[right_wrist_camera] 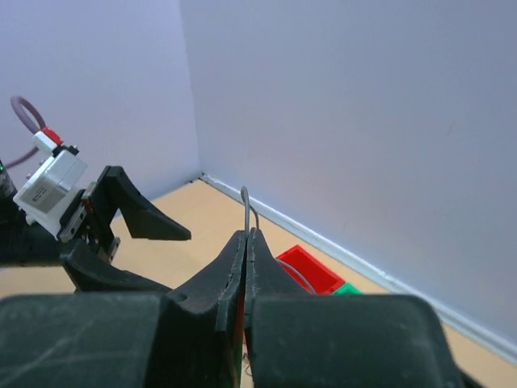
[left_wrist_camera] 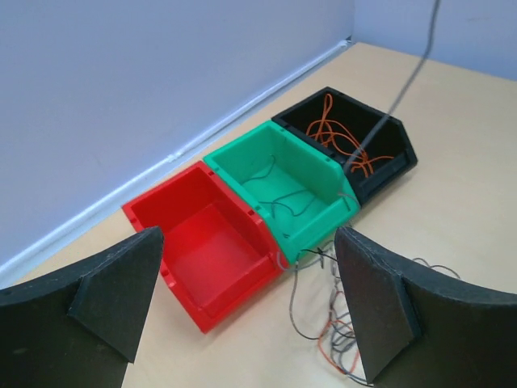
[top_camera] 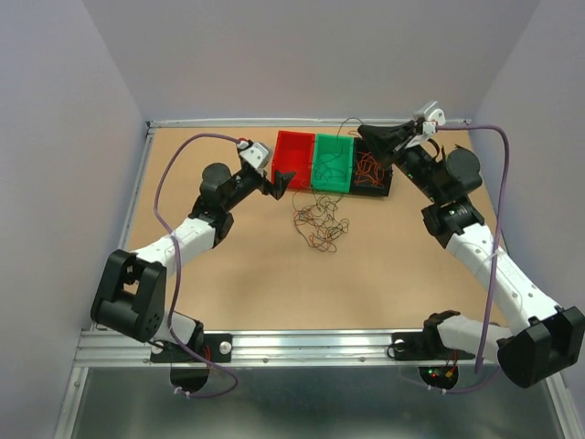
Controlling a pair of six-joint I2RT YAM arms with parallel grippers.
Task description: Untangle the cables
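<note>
A loose tangle of thin cables (top_camera: 320, 221), red-orange and dark, lies on the table in front of three bins. More orange cables (left_wrist_camera: 343, 137) fill the black bin (left_wrist_camera: 404, 149), and a few dark ones (left_wrist_camera: 283, 194) lie in the green bin (left_wrist_camera: 319, 218). My right gripper (top_camera: 364, 132) hangs above the bins, shut on one thin grey cable (right_wrist_camera: 246, 204), which arcs loosely down toward the bins (left_wrist_camera: 400, 93). The left gripper (top_camera: 281, 180) stands open at the front of the empty red bin (left_wrist_camera: 210, 242), with nothing between its fingers (left_wrist_camera: 121, 291). The tangle (left_wrist_camera: 339, 339) lies beside its right finger.
The red (top_camera: 294, 157), green (top_camera: 334, 163) and black (top_camera: 375, 174) bins stand side by side at the table's far edge, close to the back wall. Thick lilac arm cables (top_camera: 169, 192) loop over both sides. The left gripper (right_wrist_camera: 121, 214) shows in the right wrist view.
</note>
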